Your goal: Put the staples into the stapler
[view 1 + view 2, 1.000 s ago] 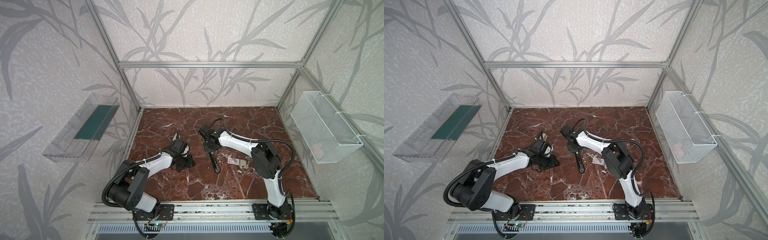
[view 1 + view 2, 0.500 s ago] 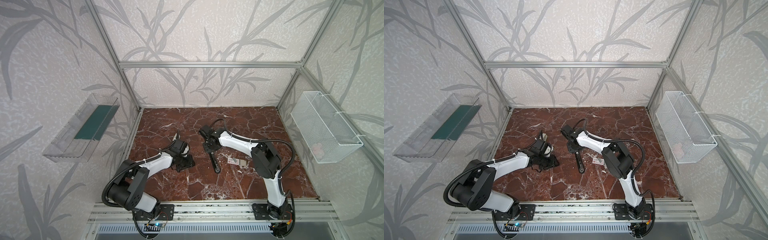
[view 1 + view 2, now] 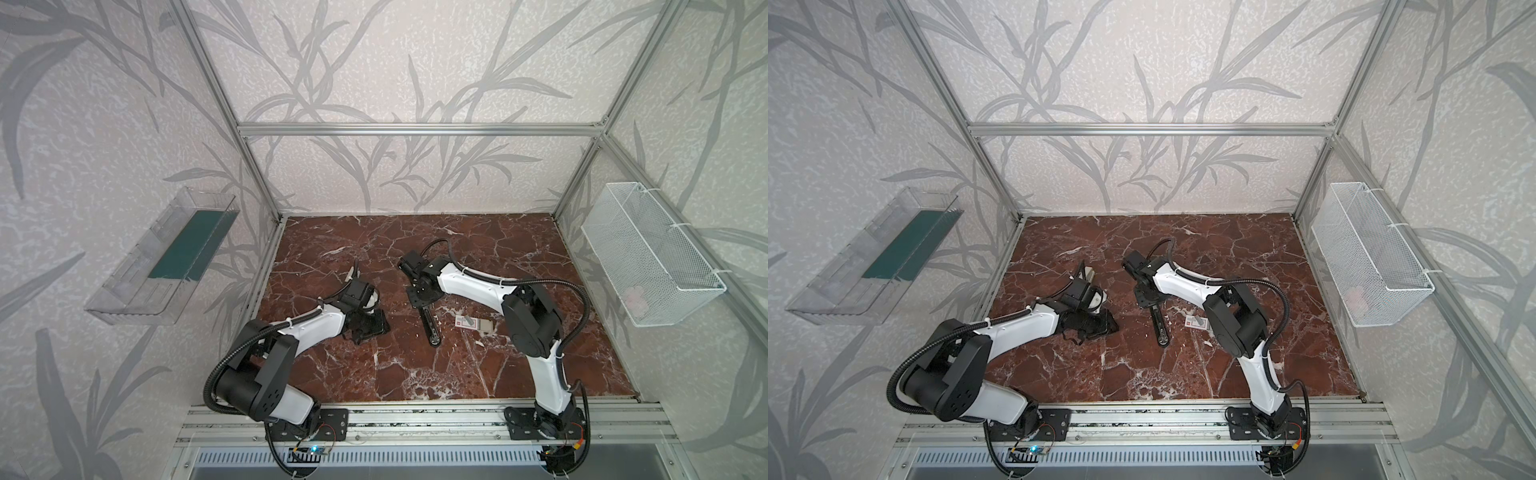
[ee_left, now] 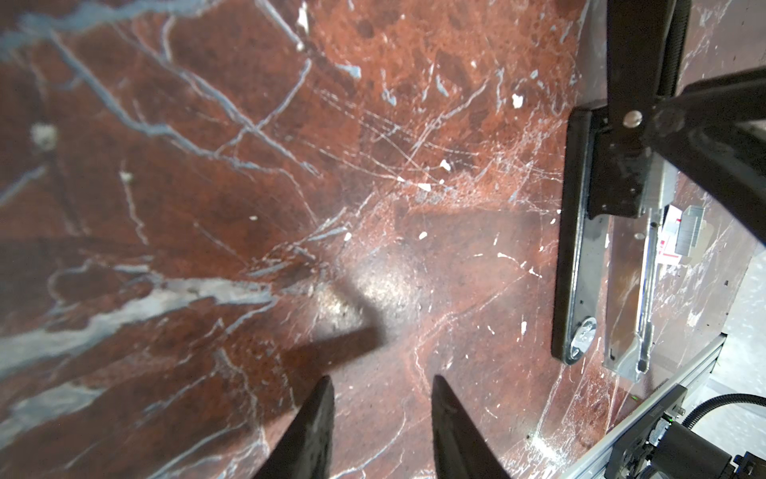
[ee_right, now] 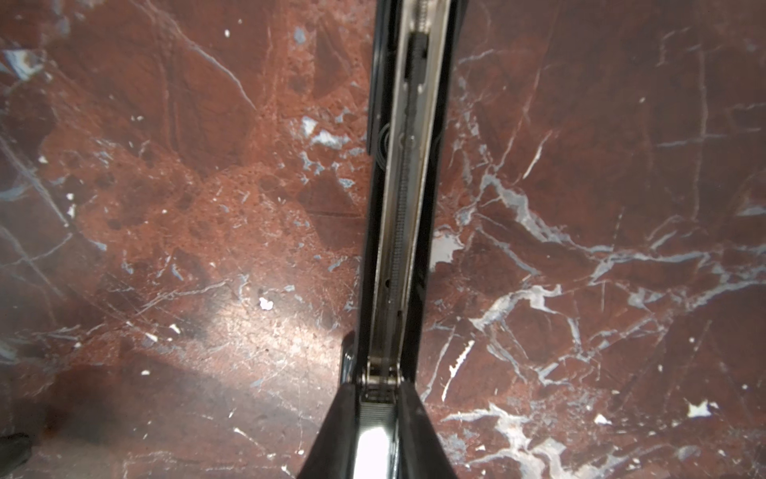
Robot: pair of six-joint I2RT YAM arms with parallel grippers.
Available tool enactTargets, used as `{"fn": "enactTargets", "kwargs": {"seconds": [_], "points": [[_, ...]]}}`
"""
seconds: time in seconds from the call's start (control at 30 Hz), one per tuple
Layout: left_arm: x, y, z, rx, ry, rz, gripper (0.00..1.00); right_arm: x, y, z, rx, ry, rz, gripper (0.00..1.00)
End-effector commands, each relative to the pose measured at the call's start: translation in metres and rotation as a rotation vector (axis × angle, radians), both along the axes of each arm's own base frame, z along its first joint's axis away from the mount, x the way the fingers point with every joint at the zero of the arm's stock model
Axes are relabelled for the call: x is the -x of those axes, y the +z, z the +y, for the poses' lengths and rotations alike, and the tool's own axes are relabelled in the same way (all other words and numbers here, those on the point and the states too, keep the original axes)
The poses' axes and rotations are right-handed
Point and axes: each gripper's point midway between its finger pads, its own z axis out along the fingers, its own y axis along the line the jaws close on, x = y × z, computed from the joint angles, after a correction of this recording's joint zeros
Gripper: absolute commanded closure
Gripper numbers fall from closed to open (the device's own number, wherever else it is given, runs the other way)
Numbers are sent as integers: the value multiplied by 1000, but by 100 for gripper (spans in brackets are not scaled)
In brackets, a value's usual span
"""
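Observation:
The black stapler (image 3: 430,328) (image 3: 1161,329) lies opened out on the marble floor, its silver rail (image 5: 408,199) bare. My right gripper (image 5: 377,394) (image 3: 423,297) (image 3: 1148,300) sits at the rail's hinge end, shut on a silvery ribbed strip of staples (image 5: 375,419) lined up with the channel. My left gripper (image 4: 382,379) (image 3: 368,326) (image 3: 1094,326) rests low to the left of the stapler, open, with only bare floor between its fingers. The left wrist view shows the stapler base (image 4: 578,257) from the side.
The white, red-printed staple box (image 3: 462,321) (image 3: 1192,321) (image 4: 669,240) with its grey tray (image 3: 484,326) lies just right of the stapler. A white mesh basket (image 3: 648,257) hangs on the right wall, a clear bin (image 3: 166,257) on the left.

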Motion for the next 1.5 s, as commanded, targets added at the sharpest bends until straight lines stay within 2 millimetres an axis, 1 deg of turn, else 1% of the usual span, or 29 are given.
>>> {"fn": "enactTargets", "kwargs": {"seconds": [0.0, 0.2, 0.5, 0.6, 0.73, 0.9, 1.17, 1.47], "points": [[1, -2, 3, -11, 6, 5, 59, 9, 8, -14, 32, -1, 15, 82], [1, -3, 4, -14, 7, 8, 59, 7, 15, -12, 17, -2, -2, 86], [1, -3, 4, -15, 6, 10, 59, 3, 35, -14, 10, -7, -60, 87], [1, -3, 4, -14, 6, 10, 59, 2, 36, -14, 7, -4, -68, 87], [1, -3, 4, -13, 6, 10, 59, 2, 30, -12, 4, -1, -79, 87], [2, -4, 4, -14, 6, 12, 59, 0, 27, -3, -18, 3, -101, 87], [2, -3, 4, -14, 6, 12, 59, -5, 28, 0, -45, -4, -135, 87], [2, -4, 5, -17, 6, 15, 59, -6, 22, 2, -51, -3, -136, 87]]}}
